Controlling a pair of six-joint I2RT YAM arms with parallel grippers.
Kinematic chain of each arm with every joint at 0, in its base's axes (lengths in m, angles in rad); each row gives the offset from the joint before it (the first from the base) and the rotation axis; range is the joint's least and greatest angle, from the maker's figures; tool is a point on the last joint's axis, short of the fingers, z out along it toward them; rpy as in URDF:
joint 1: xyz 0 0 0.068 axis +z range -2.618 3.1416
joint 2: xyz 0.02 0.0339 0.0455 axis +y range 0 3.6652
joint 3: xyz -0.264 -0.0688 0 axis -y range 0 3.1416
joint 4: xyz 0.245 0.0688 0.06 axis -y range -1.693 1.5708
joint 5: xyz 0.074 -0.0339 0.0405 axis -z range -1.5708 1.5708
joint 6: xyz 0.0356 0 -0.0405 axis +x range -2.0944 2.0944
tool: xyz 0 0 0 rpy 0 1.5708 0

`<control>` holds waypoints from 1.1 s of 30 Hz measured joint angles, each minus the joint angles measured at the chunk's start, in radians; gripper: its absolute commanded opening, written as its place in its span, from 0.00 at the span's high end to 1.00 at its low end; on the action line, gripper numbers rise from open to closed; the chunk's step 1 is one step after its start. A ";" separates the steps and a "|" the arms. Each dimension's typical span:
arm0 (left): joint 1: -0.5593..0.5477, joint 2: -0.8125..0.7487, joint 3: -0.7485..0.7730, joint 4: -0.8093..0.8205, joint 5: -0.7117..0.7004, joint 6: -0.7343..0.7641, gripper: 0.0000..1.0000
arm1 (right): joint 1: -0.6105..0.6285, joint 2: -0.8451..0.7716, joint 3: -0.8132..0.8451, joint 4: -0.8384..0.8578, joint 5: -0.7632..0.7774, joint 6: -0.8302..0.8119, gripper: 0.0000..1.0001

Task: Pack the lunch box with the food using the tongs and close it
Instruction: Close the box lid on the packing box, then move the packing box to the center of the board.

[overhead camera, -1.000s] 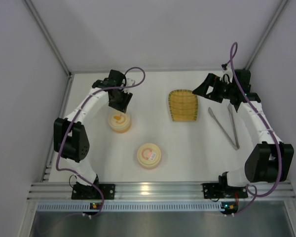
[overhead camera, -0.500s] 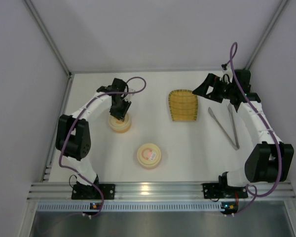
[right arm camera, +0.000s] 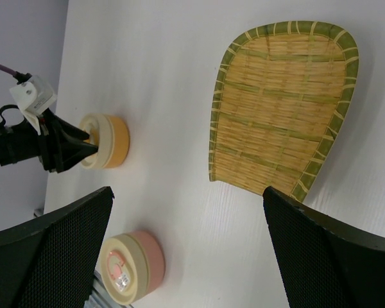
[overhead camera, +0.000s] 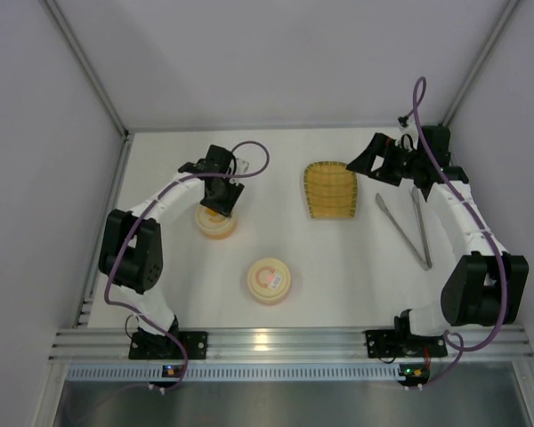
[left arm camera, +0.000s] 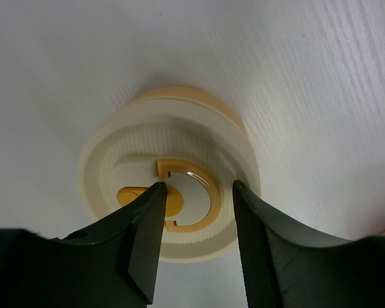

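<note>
**Top view.** The left gripper [overhead camera: 221,203] hangs directly over the orange lunch box [overhead camera: 215,226], at the left rear of the tabletop [overhead camera: 338,276]. The pink lunch box [overhead camera: 269,280] stands nearer the arm bases, well apart from the orange one. Both carry their lids. The tongs [overhead camera: 402,231] lie flat on the right, just beside the woven tray [overhead camera: 330,189], with the joined end toward the bases. The right gripper [overhead camera: 363,162] is raised near the tray's far right corner.

**Left wrist view.** The fingers [left arm camera: 144,237] stand apart, one on each side of the orange ring handle [left arm camera: 213,199] on the cream lid [left arm camera: 115,154]. A gap shows at the right finger.

**Right wrist view.** The fingers [right arm camera: 51,256] are spread wide and hold nothing. The tray, both lunch boxes and the left gripper appear below them.
</note>
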 measured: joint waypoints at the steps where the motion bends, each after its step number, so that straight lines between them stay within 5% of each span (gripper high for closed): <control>1: -0.006 0.000 -0.001 0.005 -0.007 0.004 0.46 | 0.000 0.000 0.000 0.000 0.000 0.000 0.01; 14: -0.010 0.029 0.044 -0.045 -0.007 0.035 0.52 | 0.001 0.000 0.000 -0.003 0.000 -0.005 0.01; 33: -0.058 -0.150 -0.169 -0.016 0.074 0.346 0.54 | 0.001 0.000 0.000 -0.003 -0.006 -0.011 0.01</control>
